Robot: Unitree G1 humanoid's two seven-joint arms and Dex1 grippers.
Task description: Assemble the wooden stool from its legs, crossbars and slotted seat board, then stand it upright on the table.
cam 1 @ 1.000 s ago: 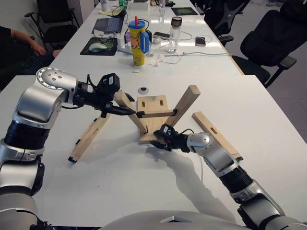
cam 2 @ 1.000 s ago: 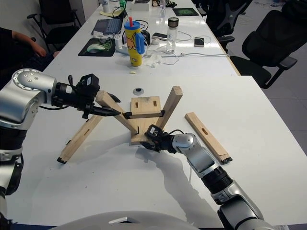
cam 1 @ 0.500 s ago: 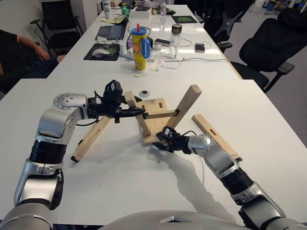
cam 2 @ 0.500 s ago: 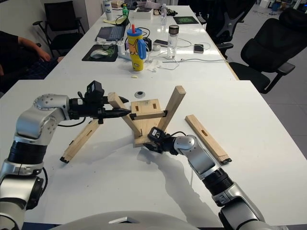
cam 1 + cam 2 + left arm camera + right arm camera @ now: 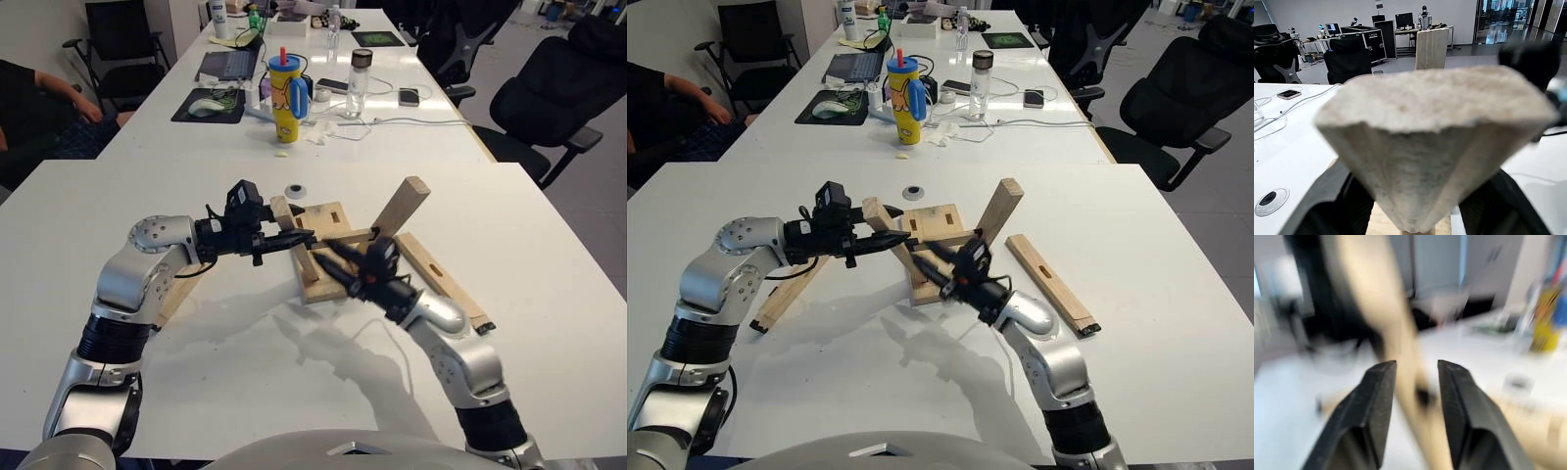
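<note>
Left tool [image 5: 299, 236]: clamped on leg [image 5: 281, 208], top end aimed up, far-left.
Right tool [image 5: 1415, 366]: fingers apart, nothing gripped.
Seat board [image 5: 331, 211]: mid-worktop [image 5: 245, 372].
Second leg [image 5: 403, 204]: slanting up, far-right.

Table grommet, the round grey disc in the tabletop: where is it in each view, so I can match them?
Left eye view: table grommet just beyond the seat board, nearer than the yellow cup.
Right eye view: same spot.
Left wrist view: on the tabletop beside the close-up slanted leg.
Right wrist view: likely the blurred disc before the yellow cup.
Shared landmark: the slanted leg.
</note>
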